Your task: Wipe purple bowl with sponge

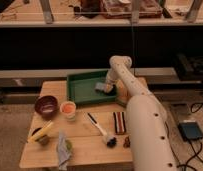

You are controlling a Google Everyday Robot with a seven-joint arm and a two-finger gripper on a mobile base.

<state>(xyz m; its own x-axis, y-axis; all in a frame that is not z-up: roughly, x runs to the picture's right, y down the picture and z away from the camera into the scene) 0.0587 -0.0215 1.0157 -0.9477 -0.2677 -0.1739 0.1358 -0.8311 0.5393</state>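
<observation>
Green tray (pixel 80 92): gripper (pixel 110 89) down inside it, at the grey-blue sponge (pixel 100 87); open or gripping, cannot tell; purple bowl (pixel 46 106) well apart.

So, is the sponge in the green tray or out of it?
In: the sponge lies inside the green tray, at the gripper.

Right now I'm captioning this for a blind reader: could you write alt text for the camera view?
The robot's white arm reaches into a green tray at the back of a wooden table, its gripper at a small grey-blue sponge. The purple bowl sits on the table outside the tray, beside a small white cup.
</observation>
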